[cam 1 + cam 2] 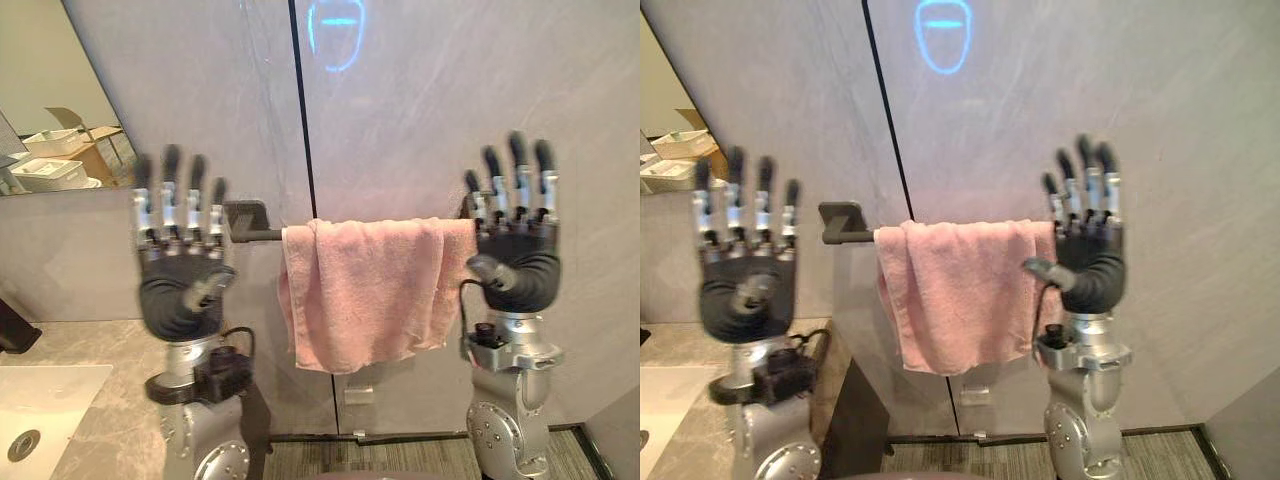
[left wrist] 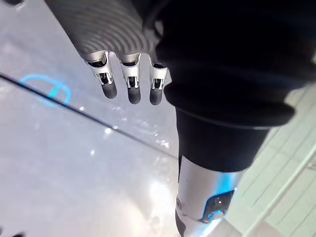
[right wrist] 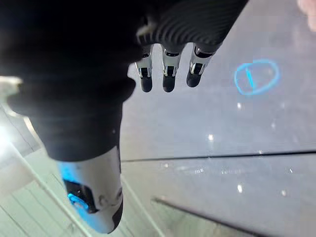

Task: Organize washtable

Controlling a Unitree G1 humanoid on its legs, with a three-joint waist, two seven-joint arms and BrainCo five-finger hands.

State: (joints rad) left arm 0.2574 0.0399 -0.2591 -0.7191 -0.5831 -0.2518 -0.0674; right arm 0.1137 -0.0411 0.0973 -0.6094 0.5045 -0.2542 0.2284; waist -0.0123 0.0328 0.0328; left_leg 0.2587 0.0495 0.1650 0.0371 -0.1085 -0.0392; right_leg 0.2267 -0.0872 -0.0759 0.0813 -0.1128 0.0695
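Ahead, between left robot hand (image 1: 180,295) and right robot hand (image 1: 520,265), fingers straight, hangs a pink towel (image 1: 365,290).

Pink towel (image 1: 365,290) against a grey wall (image 1: 450,100).
The towel is plain pale pink and its rail (image 1: 262,235) is black. The wall is grey with faint cloudy streaks, a thin black seam and a glowing blue oval mark (image 1: 335,30). The bench (image 1: 120,400) is grey-brown stone with pale veins, the sink (image 1: 40,400) white. The left hand (image 1: 180,295) and right hand (image 1: 520,265) have silver fingers, dark tips and black ribbed covers.
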